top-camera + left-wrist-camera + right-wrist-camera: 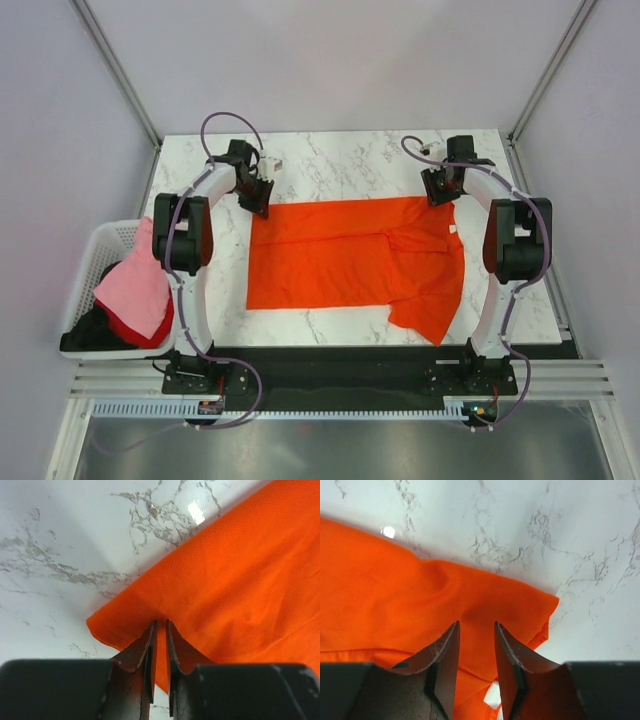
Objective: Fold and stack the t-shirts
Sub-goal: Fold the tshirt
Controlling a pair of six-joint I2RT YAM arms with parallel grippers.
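Observation:
A bright orange t-shirt [350, 255] lies folded into a wide band across the middle of the marble table [340, 160]. My left gripper [262, 207] is at its far left corner. In the left wrist view the gripper [160, 622] has its jaws nearly together, with a fold of the orange cloth [235, 570] pinched between them. My right gripper [438, 198] is at the far right corner. In the right wrist view the gripper [476, 624] has its jaws apart over the orange cloth [395, 590], near the white neck label [492, 692]. Pink [135, 290], red [150, 335] and black [85, 335] shirts lie in the basket.
A white lattice basket [100, 250] stands at the table's left edge beside the left arm. One sleeve of the orange shirt hangs toward the near right [430, 315]. Bare marble shows behind the shirt and at its left. Frame posts stand at the far corners.

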